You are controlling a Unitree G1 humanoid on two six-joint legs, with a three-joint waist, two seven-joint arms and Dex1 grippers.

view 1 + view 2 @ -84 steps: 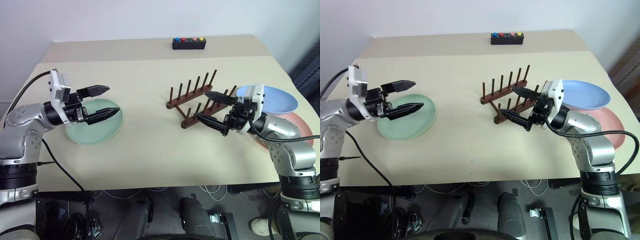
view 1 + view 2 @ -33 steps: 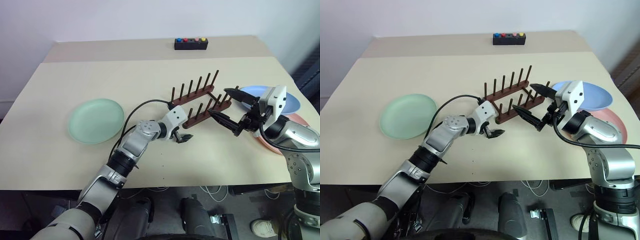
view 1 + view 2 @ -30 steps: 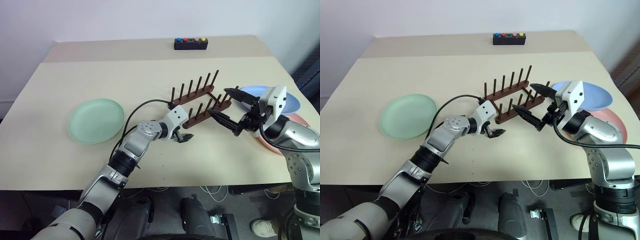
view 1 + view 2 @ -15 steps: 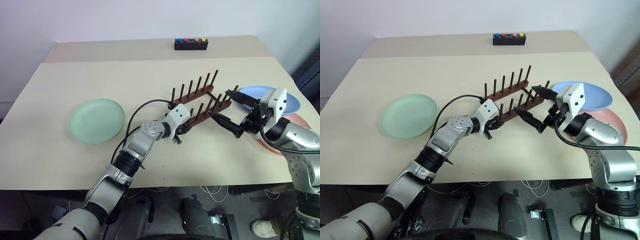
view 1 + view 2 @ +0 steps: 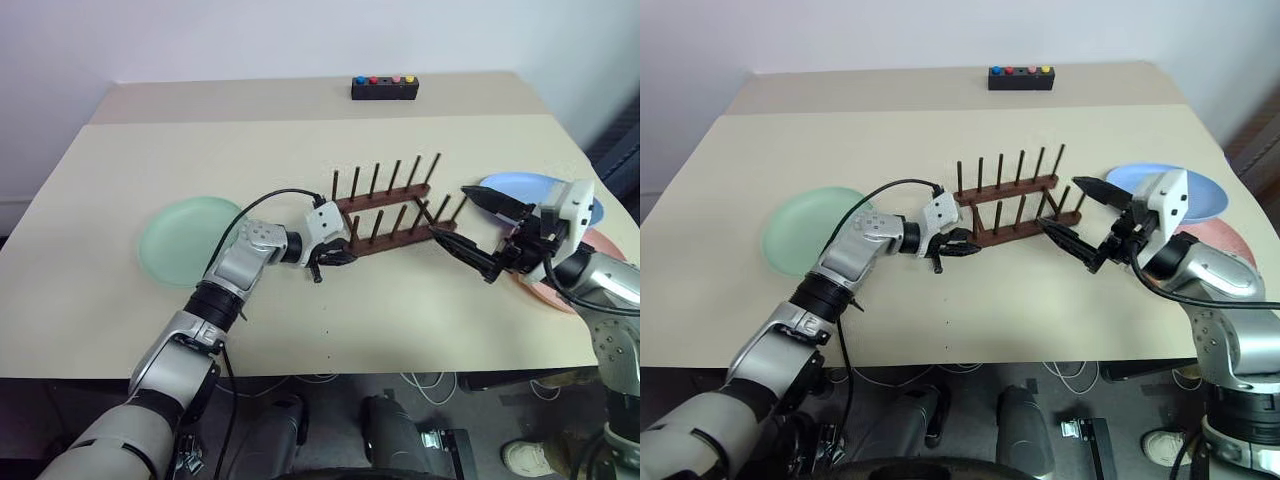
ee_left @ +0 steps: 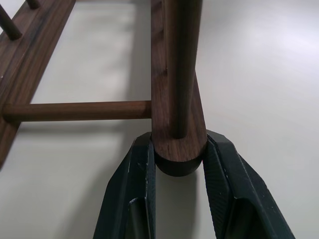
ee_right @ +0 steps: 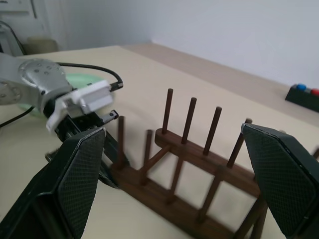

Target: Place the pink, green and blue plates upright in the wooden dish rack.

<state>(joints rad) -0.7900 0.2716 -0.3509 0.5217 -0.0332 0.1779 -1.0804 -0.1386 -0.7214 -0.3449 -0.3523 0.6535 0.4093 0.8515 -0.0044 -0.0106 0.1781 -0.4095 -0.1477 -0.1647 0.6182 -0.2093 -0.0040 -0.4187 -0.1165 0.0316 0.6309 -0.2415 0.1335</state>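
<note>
The wooden dish rack (image 5: 385,208) stands mid-table with its rows of upright pegs bare. My left gripper (image 5: 330,256) is shut on the left end of the rack's near rail; in the left wrist view its fingers (image 6: 137,189) pinch the rounded rail end (image 6: 178,149). The green plate (image 5: 175,238) lies flat to the left, partly behind my left arm. My right gripper (image 5: 1086,216) hovers open just right of the rack, holding nothing. Behind it the blue plate (image 5: 1205,193) lies partly on the pink plate (image 5: 1225,240).
A small black box with coloured buttons (image 5: 384,88) sits at the table's far edge. Bare tabletop runs along the front edge (image 5: 330,340) and behind the rack. The blue and pink plates lie close to the table's right edge.
My left gripper shut on the end of the rack's near rail and dragged it left, so the rack has swung from slanted to nearly parallel with the table's front edge.
</note>
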